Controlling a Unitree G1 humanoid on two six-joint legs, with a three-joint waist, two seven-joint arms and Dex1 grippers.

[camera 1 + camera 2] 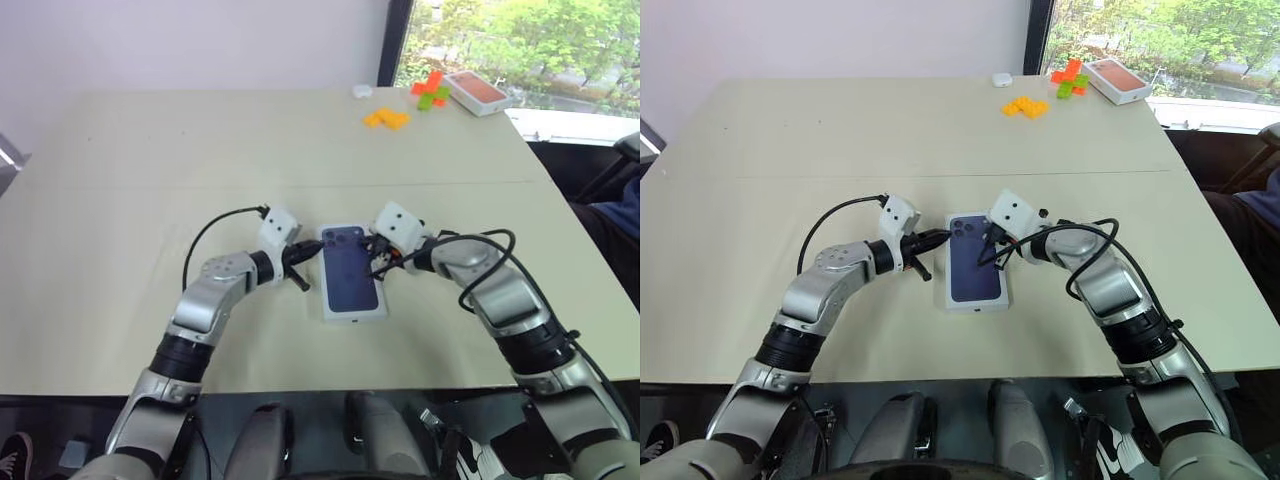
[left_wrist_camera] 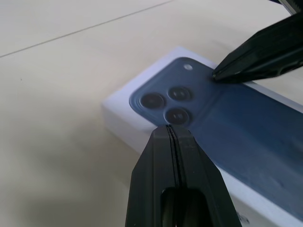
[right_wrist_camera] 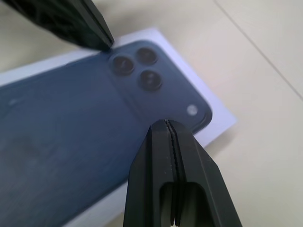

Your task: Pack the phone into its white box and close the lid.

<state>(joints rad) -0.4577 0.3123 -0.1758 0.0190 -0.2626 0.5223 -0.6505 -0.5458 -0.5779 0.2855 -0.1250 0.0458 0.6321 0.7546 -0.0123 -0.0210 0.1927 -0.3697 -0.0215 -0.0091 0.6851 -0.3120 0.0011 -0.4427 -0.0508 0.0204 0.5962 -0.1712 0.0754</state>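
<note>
Lid (image 1: 353, 275) is sitting printed side up on the tabletop (image 1: 200, 160), apparently covering the box, at the near centre. Left pincer (image 2: 173, 135) and right pincer (image 3: 166, 127) are both clenched empty, tips pressing its far end from either side.

A plain test room or lab bench by a window.

A wide, pale beige table (image 1: 150, 180) stands against a bare white wall (image 1: 200, 40), with nothing homely on or around it. At its far corner lie loose props: orange and green toy blocks (image 1: 430, 90), a small heap of yellow pieces (image 1: 386, 118), a little white object (image 1: 362, 91) and an orange-topped box (image 1: 476, 91). Beside them a dark-framed window (image 1: 395, 40) looks out on green trees in daylight. A person's dark blue sleeve (image 1: 618, 215) shows at the table's right edge.
</note>
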